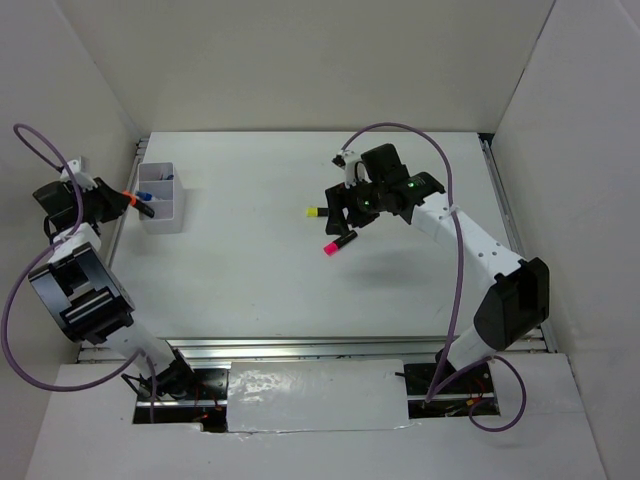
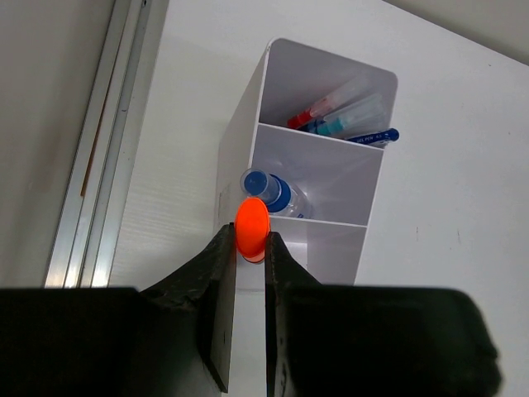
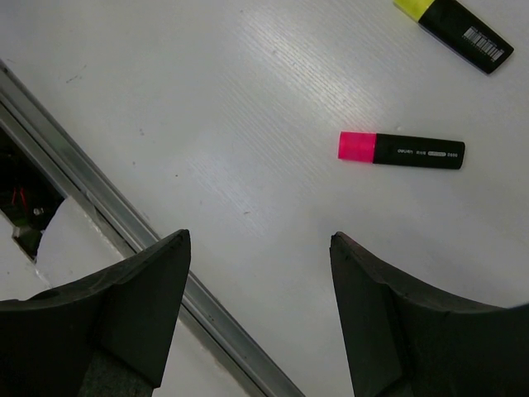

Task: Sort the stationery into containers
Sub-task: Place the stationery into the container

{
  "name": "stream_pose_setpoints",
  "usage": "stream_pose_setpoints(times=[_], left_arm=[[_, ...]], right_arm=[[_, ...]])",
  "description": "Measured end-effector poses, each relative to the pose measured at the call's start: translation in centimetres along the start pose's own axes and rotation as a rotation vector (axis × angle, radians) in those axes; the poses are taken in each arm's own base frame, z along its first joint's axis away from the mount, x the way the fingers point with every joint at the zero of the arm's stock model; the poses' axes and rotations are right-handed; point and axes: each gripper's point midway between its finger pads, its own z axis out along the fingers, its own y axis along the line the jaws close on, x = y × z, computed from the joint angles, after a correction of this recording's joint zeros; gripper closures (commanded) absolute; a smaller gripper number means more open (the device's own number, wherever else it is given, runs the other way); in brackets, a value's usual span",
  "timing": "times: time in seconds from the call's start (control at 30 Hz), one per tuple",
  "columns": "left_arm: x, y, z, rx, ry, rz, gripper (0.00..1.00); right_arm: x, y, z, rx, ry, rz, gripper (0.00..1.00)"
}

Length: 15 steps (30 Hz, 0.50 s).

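Note:
My left gripper [image 2: 248, 248] is shut on an orange-capped highlighter [image 2: 252, 227], at the near end of the white box [image 2: 235, 141]. Only its cap shows in the left wrist view; the body is hidden behind it. The box's far compartment holds red and blue pens [image 2: 343, 116], the middle one the blue-capped bottle [image 2: 273, 192]. From above, the left gripper [image 1: 115, 200] is beside the box [image 1: 172, 215] at the table's left edge. My right gripper [image 3: 258, 240] is open and empty above the table, near a pink-capped highlighter [image 3: 401, 150] and a yellow-capped one [image 3: 455, 25]. From above, the right gripper [image 1: 338, 215] hovers well above the pink highlighter [image 1: 340, 243].
A metal rail [image 2: 99, 165] runs along the table's left edge beside the box. Another rail [image 3: 124, 223] crosses the right wrist view at the near edge. White walls enclose the table on three sides.

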Motion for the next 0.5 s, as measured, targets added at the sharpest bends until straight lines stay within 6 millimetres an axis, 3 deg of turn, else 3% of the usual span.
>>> stream_pose_setpoints(times=[0.5], left_arm=[[3.8, 0.2, 1.1, -0.01, 0.075, 0.01, 0.67]], right_arm=[[0.3, -0.1, 0.5, -0.004, 0.017, 0.005, 0.26]])
